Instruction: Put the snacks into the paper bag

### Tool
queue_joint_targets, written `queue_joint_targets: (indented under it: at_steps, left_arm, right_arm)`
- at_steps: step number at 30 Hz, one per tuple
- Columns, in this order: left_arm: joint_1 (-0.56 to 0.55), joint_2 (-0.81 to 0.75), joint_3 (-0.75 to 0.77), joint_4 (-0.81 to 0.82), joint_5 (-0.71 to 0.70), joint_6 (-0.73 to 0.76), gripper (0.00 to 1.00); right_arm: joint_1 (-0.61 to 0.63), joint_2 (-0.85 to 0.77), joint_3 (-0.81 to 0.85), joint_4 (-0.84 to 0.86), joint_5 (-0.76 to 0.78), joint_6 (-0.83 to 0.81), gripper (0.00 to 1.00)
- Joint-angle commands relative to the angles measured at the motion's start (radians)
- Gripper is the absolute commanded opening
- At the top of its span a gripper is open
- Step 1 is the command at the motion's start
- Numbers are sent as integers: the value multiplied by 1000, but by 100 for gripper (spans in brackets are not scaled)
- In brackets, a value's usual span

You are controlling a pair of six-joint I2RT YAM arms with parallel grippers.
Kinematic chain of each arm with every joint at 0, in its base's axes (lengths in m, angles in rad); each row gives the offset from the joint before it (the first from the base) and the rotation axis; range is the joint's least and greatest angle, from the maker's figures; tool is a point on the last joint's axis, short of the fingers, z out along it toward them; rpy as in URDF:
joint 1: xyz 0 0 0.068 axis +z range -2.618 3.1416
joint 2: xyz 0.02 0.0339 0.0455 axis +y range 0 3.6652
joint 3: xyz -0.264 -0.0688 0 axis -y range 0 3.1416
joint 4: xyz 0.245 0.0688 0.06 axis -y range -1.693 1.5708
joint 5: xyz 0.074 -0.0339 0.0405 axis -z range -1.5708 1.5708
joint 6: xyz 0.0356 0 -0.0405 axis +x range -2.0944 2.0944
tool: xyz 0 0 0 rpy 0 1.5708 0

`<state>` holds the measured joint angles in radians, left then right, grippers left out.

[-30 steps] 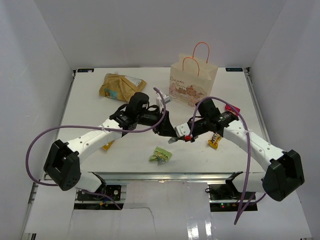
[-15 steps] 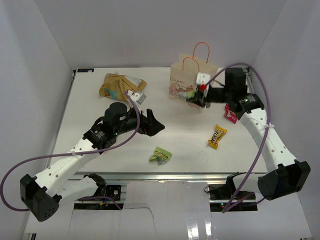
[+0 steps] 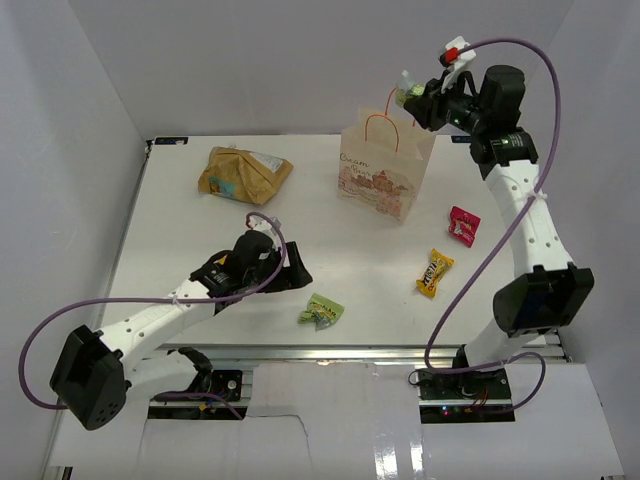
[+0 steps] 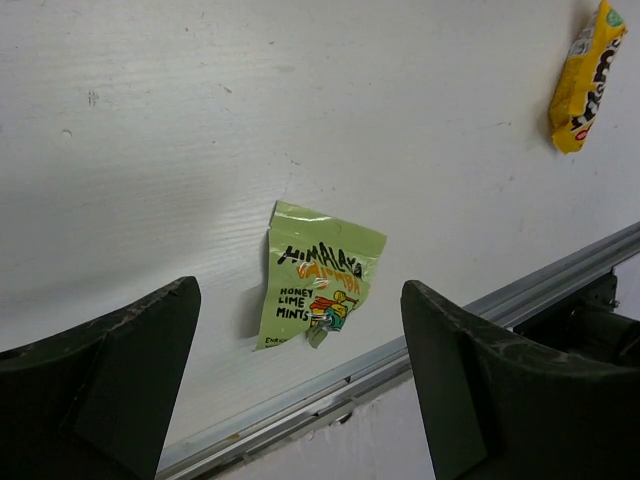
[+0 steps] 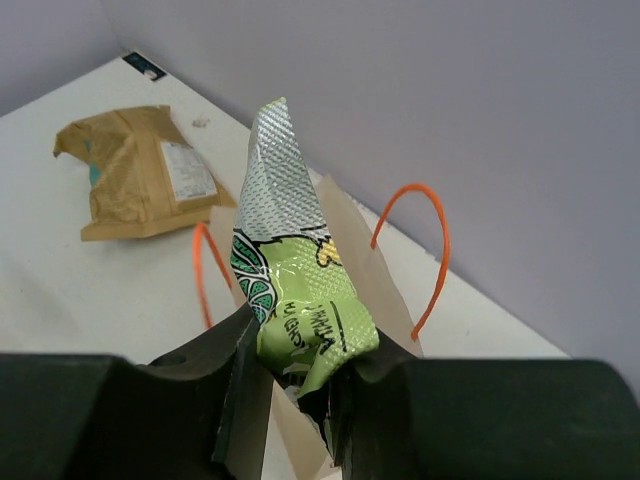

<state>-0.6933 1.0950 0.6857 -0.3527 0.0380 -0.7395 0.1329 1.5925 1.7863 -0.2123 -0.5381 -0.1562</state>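
right claw [image 3: 420,100] raised above paper bag [image 3: 385,170] | pinching green packet [image 5: 298,300]

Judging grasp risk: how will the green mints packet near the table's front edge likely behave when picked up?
Probably light and floppy: the green mints packet is a thin, creased pouch. Lying almost flat on the table, it may slide under the open left fingers rather than lift. Its glossy film looks slippery.

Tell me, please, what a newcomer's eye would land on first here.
The right claw, raised high at the back, pinches a green packet directly above the beige paper bag. Near the front edge, the left claw gapes open just beside a second green packet lying on the table.
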Motion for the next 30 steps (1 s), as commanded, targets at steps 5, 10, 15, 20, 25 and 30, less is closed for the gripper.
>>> queue_joint_targets:
  at_steps: [5,10,15,20,25,30]
  left_arm:
    - [0,81,28,35,102,135,91]
    - [-3,117,5,47,138,141,91]
    - [-14,160,17,54,154,155,90]
    - [-31,222,40,43,149,166,88]
    - [-51,267,74,6,120,167,86]
    - [-77,307,103,-29,82,172,86]
  right_arm:
    - [-1,98,-1,19,61,12,13]
    - [-3,109,-25,-2,37,-6,27]
    - [-3,96,-56,-6,27,-16,40]
    - [-3,81,-68,-6,21,-17,46]
    - [-4,69,-73,-6,13,-16,47]
    - [-7,50,-77,-7,9,-16,47]
